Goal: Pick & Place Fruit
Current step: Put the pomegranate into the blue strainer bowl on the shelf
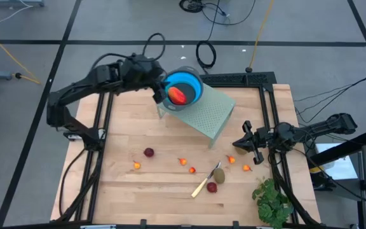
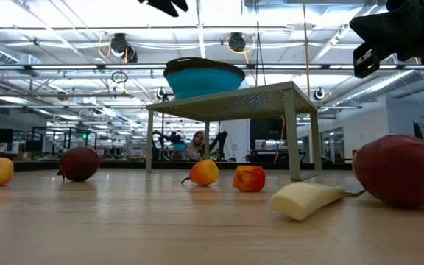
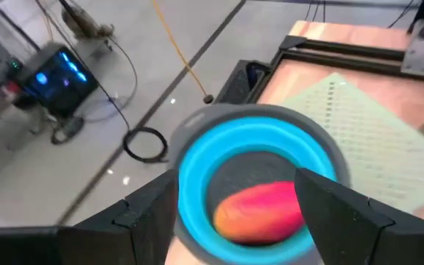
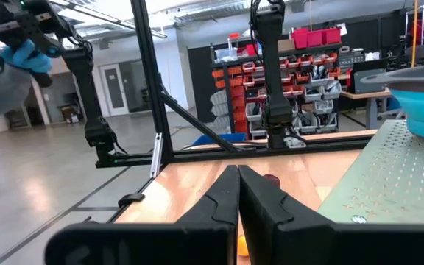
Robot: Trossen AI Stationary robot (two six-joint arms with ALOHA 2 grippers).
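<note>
A blue bowl (image 1: 184, 88) with a grey rim stands on a pale green perforated stand (image 1: 211, 116) at the table's far side. A longer red-orange fruit (image 3: 260, 213) lies in the bowl. My left gripper (image 3: 235, 185) hovers open just above the bowl's left edge, touching nothing. More fruit lies on the table: two dark red balls (image 1: 149, 152) (image 1: 212, 187), a brownish-green oval (image 1: 218, 173) and several tiny orange-red pieces (image 1: 183, 161). My right gripper (image 1: 243, 145) waits shut at the right, above the table.
A pale-handled knife (image 1: 202, 184) lies just left of the oval and the nearer red ball. A leafy green bunch (image 1: 272, 200) sits at the near right corner. Black frame rails (image 1: 269, 114) run along the table's sides. Bare wood lies at the near left.
</note>
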